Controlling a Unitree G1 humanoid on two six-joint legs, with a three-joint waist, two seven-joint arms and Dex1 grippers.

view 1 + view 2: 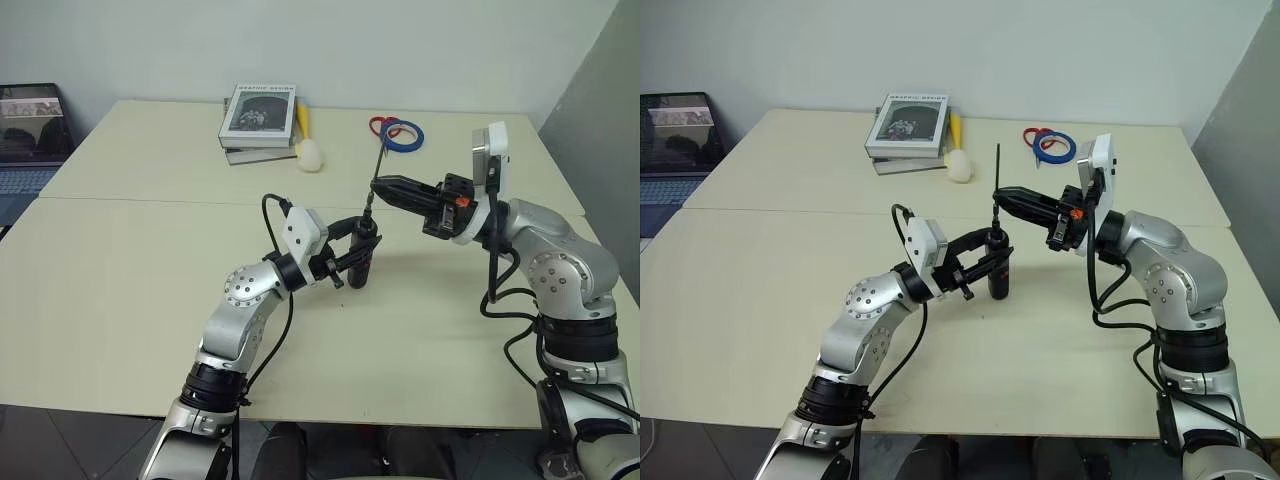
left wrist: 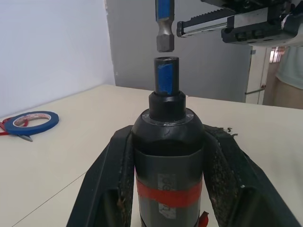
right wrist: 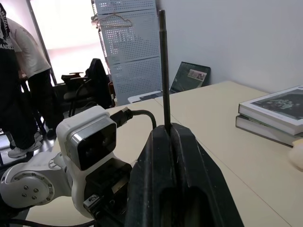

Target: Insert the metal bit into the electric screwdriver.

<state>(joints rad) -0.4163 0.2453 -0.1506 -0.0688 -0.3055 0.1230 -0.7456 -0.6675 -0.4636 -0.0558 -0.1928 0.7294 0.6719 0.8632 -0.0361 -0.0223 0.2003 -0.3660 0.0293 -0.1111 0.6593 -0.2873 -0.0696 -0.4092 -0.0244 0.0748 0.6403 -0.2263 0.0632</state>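
Note:
The black electric screwdriver (image 1: 362, 256) with a red band (image 2: 168, 196) stands upright over the table, my left gripper (image 1: 357, 250) shut around its body. Its open socket (image 2: 166, 60) faces up. Directly above it hangs the metal bit (image 1: 997, 185), thin and upright, with my right gripper (image 1: 1003, 193) shut on its middle from the right. In the left wrist view the bit's lower end (image 2: 164, 29), blue-marked, hovers a small gap above the socket, lined up with it. The right wrist view shows the bit (image 3: 163, 71) rising from between the closed fingers (image 3: 184, 156).
At the far side of the table lie stacked books (image 1: 258, 118), a white and yellow object (image 1: 310, 153), a blue tape roll (image 1: 404, 136) and red-handled scissors (image 1: 381, 125). A laptop (image 1: 30, 135) sits off the left edge. A person (image 3: 19, 85) stands in the room behind.

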